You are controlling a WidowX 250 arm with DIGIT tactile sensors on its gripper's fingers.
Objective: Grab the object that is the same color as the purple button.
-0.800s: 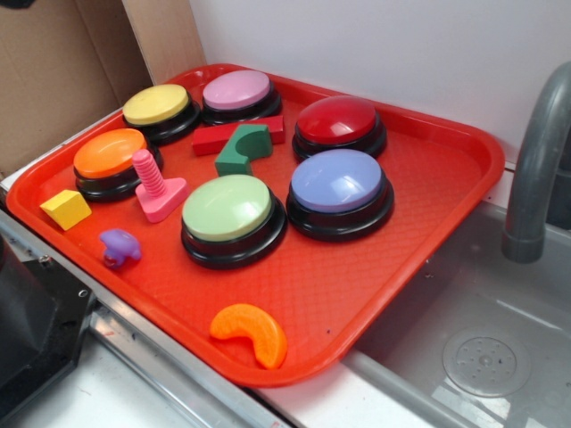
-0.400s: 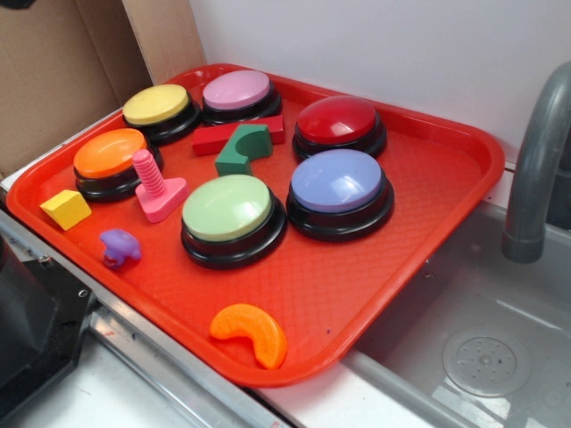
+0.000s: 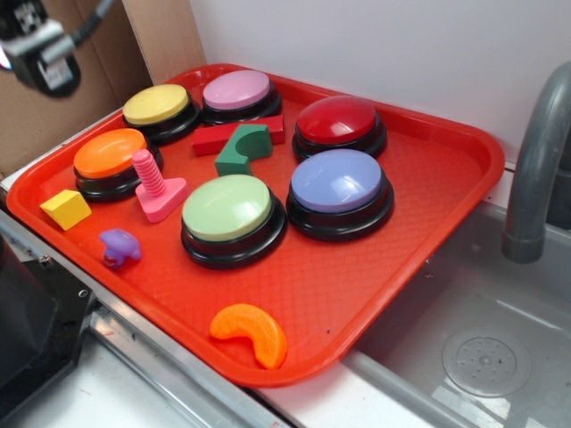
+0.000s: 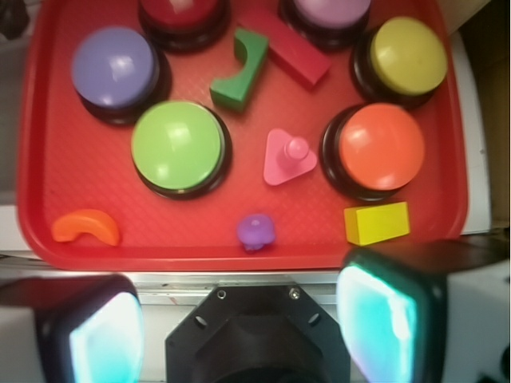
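On tray (image 3: pixel 428 205) front edge: purple toy (image 4: pixel 255 230) untouched | tool (image 4: pixel 239 319) spread wide, well above; purple btn (image 4: pixel 114 66) far-left

No readable text, label, brand, number or sign in either view.

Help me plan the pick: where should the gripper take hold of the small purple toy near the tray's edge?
Grip the small purple toy across its rounded lumpy body, coming straight down from above. It sits low on the red tray with open space around it, probably leaving room for both fingers.
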